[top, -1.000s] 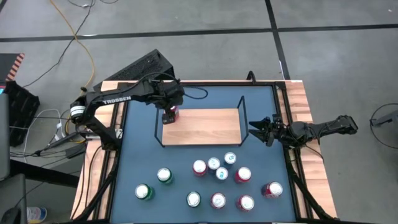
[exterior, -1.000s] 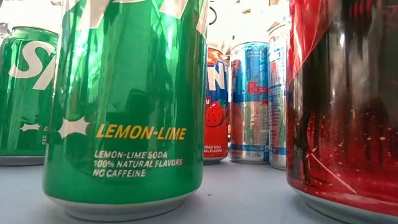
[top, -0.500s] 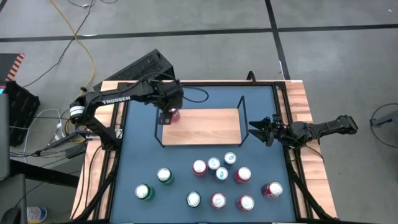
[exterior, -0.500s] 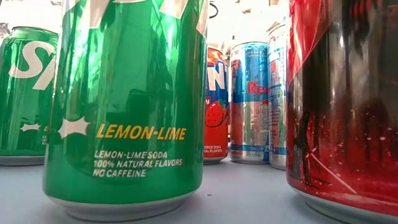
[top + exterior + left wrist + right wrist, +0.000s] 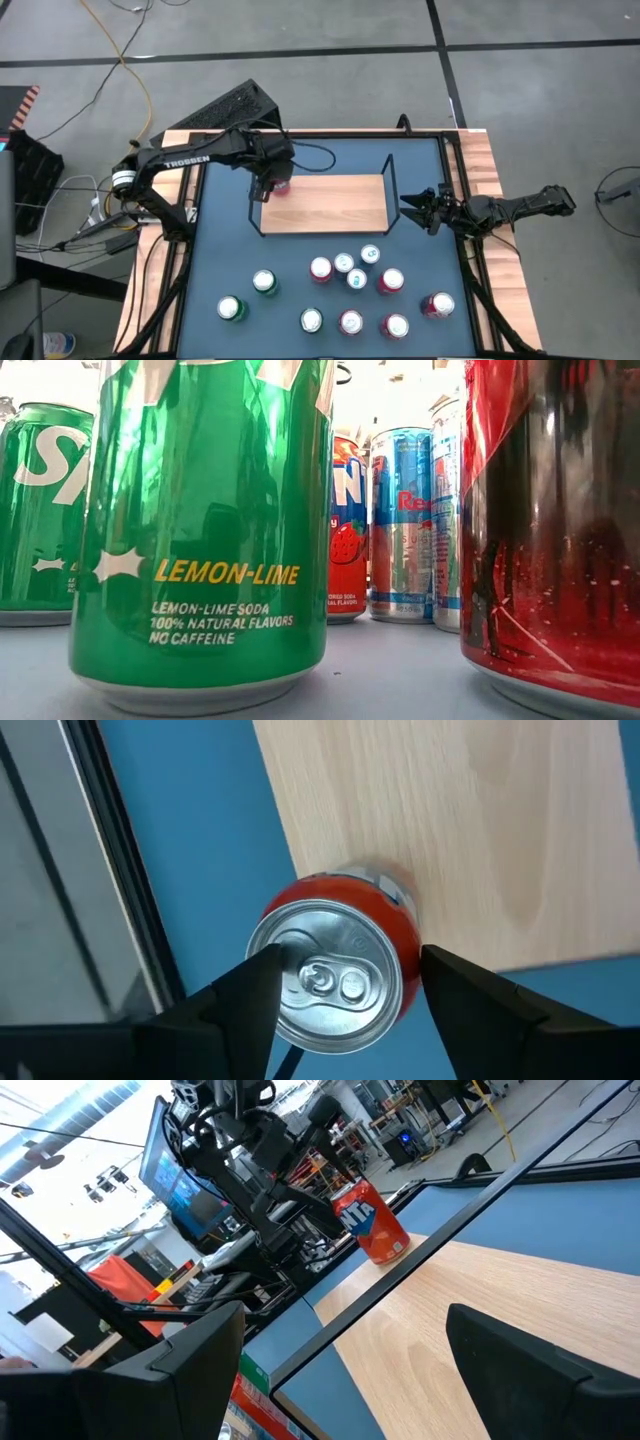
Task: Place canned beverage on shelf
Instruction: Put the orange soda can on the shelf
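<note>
An orange can (image 5: 330, 975) stands upright on its base at the far left corner of the light-wood shelf (image 5: 330, 205); it also shows in the high view (image 5: 281, 187) and the right wrist view (image 5: 372, 1225). My left gripper (image 5: 350, 965) is open above it and points down, one finger on each side of the can's top. My right gripper (image 5: 415, 208) is open and empty, level, just off the shelf's right end. My left gripper comes at the orange can from above, its fingers on either side of the can's top rim (image 5: 275, 945). One fingertip (image 5: 255, 975) overlaps the rim in the wrist view, and I cannot tell whether it touches. The can stands on the shelf.
Several cans stand on the dark-blue tabletop (image 5: 220, 250) on the near side of the shelf, among them a green can (image 5: 200, 530) and a red can (image 5: 550, 520) close to the low camera. A thin black wire frame (image 5: 390, 190) rises at the shelf's right end.
My left gripper has shifted a little toward the table's left edge, and more of the orange can shows beside it in the high view. The can stays in place on the shelf.
</note>
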Robot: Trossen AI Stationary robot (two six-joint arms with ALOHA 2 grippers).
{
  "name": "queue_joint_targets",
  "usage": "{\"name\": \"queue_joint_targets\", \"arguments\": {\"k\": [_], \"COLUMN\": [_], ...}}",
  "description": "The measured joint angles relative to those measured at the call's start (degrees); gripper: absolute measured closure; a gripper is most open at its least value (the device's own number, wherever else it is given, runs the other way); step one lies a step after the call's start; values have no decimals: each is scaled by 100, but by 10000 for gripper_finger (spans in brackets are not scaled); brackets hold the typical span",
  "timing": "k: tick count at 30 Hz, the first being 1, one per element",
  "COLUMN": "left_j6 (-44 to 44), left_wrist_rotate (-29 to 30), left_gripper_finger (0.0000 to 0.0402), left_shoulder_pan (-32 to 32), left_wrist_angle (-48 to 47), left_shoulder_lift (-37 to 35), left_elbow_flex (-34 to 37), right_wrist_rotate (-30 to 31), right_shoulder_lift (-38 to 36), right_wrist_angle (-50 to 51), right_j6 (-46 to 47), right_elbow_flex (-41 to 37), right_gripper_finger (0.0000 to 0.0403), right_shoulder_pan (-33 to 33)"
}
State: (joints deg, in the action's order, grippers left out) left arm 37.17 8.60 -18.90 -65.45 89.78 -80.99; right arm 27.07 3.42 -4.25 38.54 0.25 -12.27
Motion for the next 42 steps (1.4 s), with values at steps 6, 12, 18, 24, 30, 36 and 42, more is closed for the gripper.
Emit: {"name": "queue_joint_targets", "arguments": {"k": [6,12,18,24,30,36,42], "left_j6": [253,87,9,-1319,-4620,-6108,-7160], "left_wrist_rotate": [612,761,788,1436,1759,1924,1914], "left_gripper_finger": [184,184,184,184,189,258,383], "left_shoulder_pan": [146,223,326,515,519,707,1025], "left_wrist_angle": [-136,-163,-62,-105,-855,-661,875], "left_shoulder_lift": [11,22,22,20,-68,-1016,-2309], "left_elbow_flex": [-9,-250,-421,-839,-1502,-736,1030], "right_wrist_rotate": [0,0,2,2,2,2,2], "right_shoulder_lift": [0,0,0,0,0,1,0], "right_wrist_angle": [-1,-1,-1,-1,-1,0,1], "right_j6": [-4,-20,-20,-20,-18,-17,-17], "right_elbow_flex": [2,0,0,2,0,0,1], "right_gripper_finger": [55,55,55,55,55,55,55], "right_shoulder_pan": [2,0,2,2,1,1,1]}}
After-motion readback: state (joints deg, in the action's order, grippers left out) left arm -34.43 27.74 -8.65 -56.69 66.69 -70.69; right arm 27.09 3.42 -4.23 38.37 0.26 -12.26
